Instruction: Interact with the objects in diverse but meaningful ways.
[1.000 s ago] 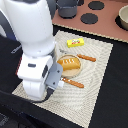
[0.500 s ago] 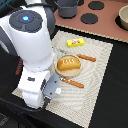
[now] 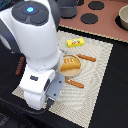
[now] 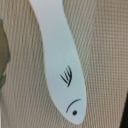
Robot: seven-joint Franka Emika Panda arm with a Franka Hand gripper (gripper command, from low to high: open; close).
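Mat (image 3: 97, 75): beige, ribbed, on black tabletop (image 3: 112, 110) | white fish (image 4: 60, 60): lying flat | fingers: state hidden

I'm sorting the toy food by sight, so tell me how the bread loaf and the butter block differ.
Colour: the bread loaf is golden brown; the butter block is bright yellow.
Size: the bread loaf looks larger than the butter block.
Place: the bread loaf sits on a round plate, next to the robot arm; the butter block lies straight on the woven mat, farther from the arm.
Shared: both are on the mat, and nothing grips either.
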